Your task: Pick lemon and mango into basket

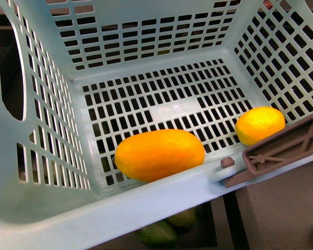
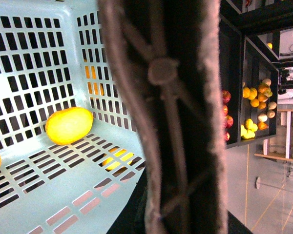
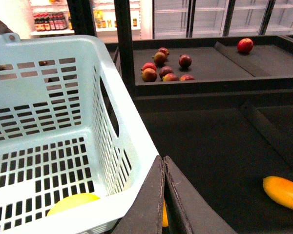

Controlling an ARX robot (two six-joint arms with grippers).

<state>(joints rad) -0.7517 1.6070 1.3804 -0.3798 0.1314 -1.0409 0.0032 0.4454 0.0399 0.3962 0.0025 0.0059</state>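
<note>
The light teal basket fills the front view. On its slotted floor the orange-yellow mango lies against the near wall. The smaller yellow lemon rests to its right, beside the brown handle. In the left wrist view the handle runs close across the frame with my left gripper shut on it. The lemon lies on the floor beyond. My right gripper is shut and holds nothing, just outside the basket's rim. A yellow fruit shows inside that corner.
Dark green fruits lie below the basket. A dark shelf holds several red apples, with one more further back. An orange-yellow elongated fruit lies on the lower dark tray. Fruit shelves stand beyond the handle.
</note>
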